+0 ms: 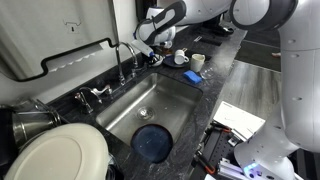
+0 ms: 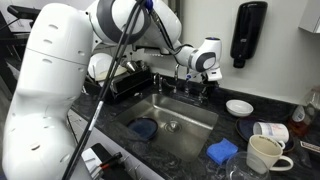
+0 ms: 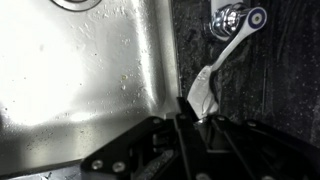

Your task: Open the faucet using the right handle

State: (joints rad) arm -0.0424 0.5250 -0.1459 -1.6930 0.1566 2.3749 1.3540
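Observation:
The faucet (image 1: 121, 55) is a tall chrome gooseneck tap behind the steel sink (image 1: 165, 100). In the wrist view the right handle (image 3: 226, 48) is a small chrome lever running from its round base on the dark counter down towards my gripper (image 3: 197, 110). The fingers are drawn close together and the lever's tip sits between the fingertips. In both exterior views my gripper (image 1: 152, 55) (image 2: 197, 80) hangs at the faucet's base by the sink's back edge. The spout and the left lever are out of the wrist view.
The sink basin (image 3: 80, 90) lies just beside the handle. A blue round object (image 1: 152, 140) lies in the sink. A white plate (image 1: 55, 155) and dishes stand on one side; mugs (image 2: 262, 152), a blue sponge (image 2: 222, 150) and a white bowl (image 2: 240, 106) on the other.

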